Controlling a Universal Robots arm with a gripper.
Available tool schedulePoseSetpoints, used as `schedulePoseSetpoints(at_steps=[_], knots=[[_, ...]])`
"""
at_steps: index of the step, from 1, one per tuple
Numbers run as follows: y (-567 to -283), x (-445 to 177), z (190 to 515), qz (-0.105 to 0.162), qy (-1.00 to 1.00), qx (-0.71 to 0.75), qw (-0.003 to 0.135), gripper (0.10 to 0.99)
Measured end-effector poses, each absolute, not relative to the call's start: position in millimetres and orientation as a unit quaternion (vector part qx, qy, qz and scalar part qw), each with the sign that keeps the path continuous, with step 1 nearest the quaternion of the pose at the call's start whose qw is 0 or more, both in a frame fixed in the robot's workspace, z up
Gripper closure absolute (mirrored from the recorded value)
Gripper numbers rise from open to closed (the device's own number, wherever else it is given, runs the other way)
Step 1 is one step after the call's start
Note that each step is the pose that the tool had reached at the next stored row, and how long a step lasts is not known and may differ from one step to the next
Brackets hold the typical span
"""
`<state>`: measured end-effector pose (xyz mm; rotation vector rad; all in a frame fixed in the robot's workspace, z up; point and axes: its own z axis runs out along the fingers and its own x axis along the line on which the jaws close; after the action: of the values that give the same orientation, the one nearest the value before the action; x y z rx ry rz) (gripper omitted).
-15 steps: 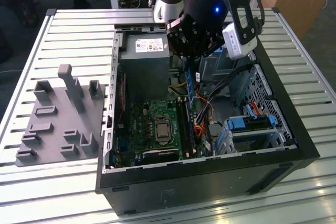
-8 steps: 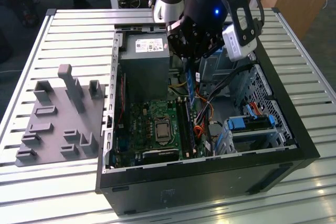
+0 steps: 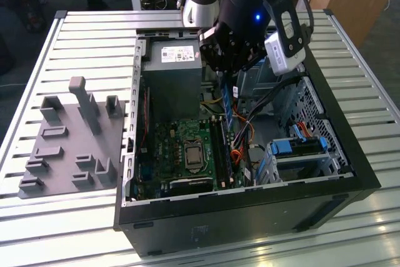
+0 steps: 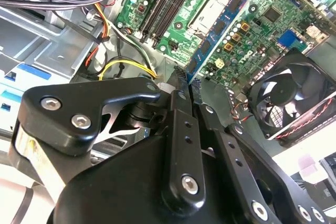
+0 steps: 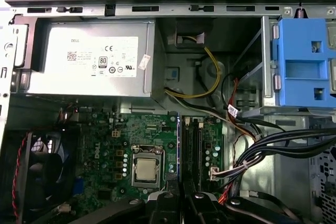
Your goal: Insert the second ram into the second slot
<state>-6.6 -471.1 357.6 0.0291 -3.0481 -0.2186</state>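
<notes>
A grey fixture tray point(image 3: 69, 154) lies on the exterior view's left, beside the open computer case point(image 3: 250, 217). Over its motherboard point(image 3: 164, 142), the gripper point(image 3: 226, 74) clamps the second ram point(image 3: 229, 107) by one end, the blue stick hanging upright over the memory slots point(image 3: 219, 148). Blue drive-bay latches point(image 3: 300, 148) sit to the right.
</notes>
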Motion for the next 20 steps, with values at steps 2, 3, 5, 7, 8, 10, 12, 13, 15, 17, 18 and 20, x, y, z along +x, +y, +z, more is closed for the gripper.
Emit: schedulePoseSetpoints(at_steps=[2,3,5,7,8,10,12,13,15,17,18,20], knots=[[-471.1,-6.5,356.7,-0.071,-0.996,0.011,0.043,0.949],[-471.1,-6.5,356.1,-0.071,-0.996,0.011,0.043,0.949],[-471.1,-6.5,354.9,-0.071,-0.996,0.011,0.043,0.949],[-471.1,-6.5,353.9,-0.071,-0.997,0.011,0.042,0.949],[-471.1,-6.5,353.4,-0.071,-0.997,0.011,0.042,0.949],[-471.1,-6.5,352.4,-0.071,-0.997,0.011,0.041,0.949],[-471.1,-6.5,351.6,-0.071,-0.997,0.011,0.041,0.949],[-471.1,-6.5,351.3,-0.071,-0.997,0.011,0.041,0.949],[-471.1,-6.5,350.5,-0.071,-0.997,0.011,0.041,0.949],[-471.1,-6.6,349.7,-0.071,-0.997,0.011,0.041,0.949],[-471.1,-6.6,349.4,-0.071,-0.997,0.011,0.04,0.949],[-471.2,-6.7,348.7,-0.071,-0.997,0.011,0.04,0.949]])
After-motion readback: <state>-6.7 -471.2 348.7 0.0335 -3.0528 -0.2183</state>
